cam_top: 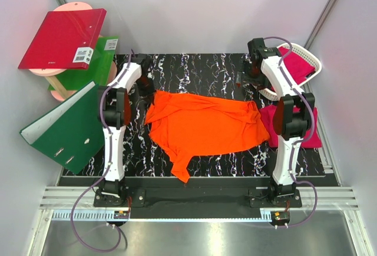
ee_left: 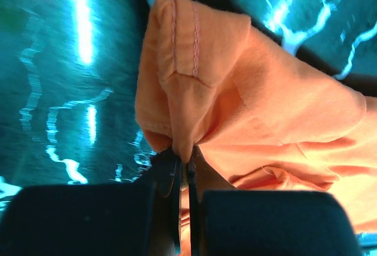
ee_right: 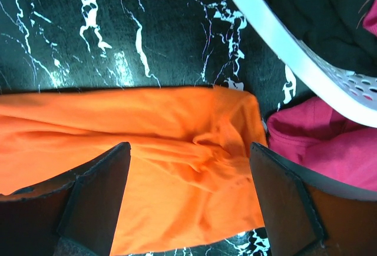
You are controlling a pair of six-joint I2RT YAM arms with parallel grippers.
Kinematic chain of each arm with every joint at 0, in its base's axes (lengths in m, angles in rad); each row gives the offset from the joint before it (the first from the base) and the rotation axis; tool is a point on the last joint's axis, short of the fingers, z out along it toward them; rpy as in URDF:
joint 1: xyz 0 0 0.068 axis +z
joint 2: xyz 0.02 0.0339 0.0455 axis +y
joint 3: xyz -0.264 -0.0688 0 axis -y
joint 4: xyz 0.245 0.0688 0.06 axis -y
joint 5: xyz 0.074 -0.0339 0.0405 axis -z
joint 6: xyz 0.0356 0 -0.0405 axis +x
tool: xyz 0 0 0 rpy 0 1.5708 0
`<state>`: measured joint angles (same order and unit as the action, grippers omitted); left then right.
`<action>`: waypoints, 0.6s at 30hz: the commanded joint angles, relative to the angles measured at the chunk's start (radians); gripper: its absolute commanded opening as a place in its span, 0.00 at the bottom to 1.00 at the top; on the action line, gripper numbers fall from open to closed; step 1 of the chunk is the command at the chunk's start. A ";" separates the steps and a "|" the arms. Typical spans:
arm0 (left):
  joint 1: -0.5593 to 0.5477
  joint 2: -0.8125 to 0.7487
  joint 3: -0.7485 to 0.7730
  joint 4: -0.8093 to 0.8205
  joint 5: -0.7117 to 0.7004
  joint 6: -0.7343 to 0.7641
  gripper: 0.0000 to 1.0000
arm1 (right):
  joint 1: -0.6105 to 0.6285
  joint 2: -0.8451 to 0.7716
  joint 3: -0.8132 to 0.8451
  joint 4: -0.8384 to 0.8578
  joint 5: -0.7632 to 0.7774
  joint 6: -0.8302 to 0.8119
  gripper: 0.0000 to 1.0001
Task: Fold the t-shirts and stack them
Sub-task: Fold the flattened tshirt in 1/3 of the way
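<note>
The bright orange t-shirt (cam_top: 203, 125) lies spread and rumpled on the black marble table. My left gripper (cam_top: 147, 89) is at its far left corner; in the left wrist view it (ee_left: 184, 160) is shut on a fold of the orange cloth (ee_left: 247, 103) by a stitched hem. My right gripper (cam_top: 247, 83) is open above the shirt's far right corner (ee_right: 194, 150), its fingers (ee_right: 100, 191) wide apart and empty. A folded magenta-pink shirt (cam_top: 312, 128) lies at the right, partly hidden by my right arm. Another magenta shirt (cam_top: 296, 63) lies in the basket.
The white lattice basket (cam_top: 314, 60) stands at the back right; its rim (ee_right: 294, 50) is close to my right gripper. A red binder (cam_top: 62, 38) and green binders (cam_top: 62, 128) lean on a pink stand off the table's left edge.
</note>
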<state>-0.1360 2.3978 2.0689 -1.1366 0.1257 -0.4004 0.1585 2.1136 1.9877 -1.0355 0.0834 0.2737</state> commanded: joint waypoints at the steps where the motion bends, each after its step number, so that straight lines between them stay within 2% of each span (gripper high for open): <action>1: 0.044 0.014 0.106 0.002 -0.098 -0.009 0.00 | -0.002 -0.087 -0.023 0.015 -0.037 -0.016 0.89; 9: 0.113 0.029 0.197 -0.003 -0.123 -0.032 0.00 | -0.002 -0.119 -0.085 0.017 -0.053 -0.013 0.89; 11: 0.127 0.024 0.203 0.006 -0.092 -0.025 0.00 | -0.002 -0.127 -0.095 0.017 -0.057 -0.010 0.89; 12: 0.130 0.023 0.198 0.014 -0.063 -0.015 0.07 | -0.002 -0.130 -0.104 0.015 -0.063 -0.005 0.89; 13: 0.130 0.012 0.192 0.033 -0.029 -0.006 0.43 | -0.002 -0.139 -0.109 0.017 -0.071 -0.005 0.89; 14: 0.128 0.003 0.168 0.041 0.006 0.003 0.62 | -0.002 -0.141 -0.113 0.014 -0.079 -0.008 0.89; 16: 0.113 -0.040 0.136 0.055 0.028 0.015 0.81 | -0.004 -0.150 -0.118 0.006 -0.135 -0.011 0.89; 17: 0.104 -0.055 0.100 0.061 0.026 0.031 0.95 | -0.002 -0.153 -0.119 0.003 -0.158 -0.011 0.88; 18: 0.092 -0.075 0.082 0.067 0.028 0.040 0.99 | -0.002 -0.152 -0.128 0.000 -0.212 -0.008 0.87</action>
<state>-0.0002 2.4191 2.2086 -1.1099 0.0902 -0.4000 0.1585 2.0418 1.8683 -1.0370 0.0055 0.2726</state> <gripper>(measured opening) 0.893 0.886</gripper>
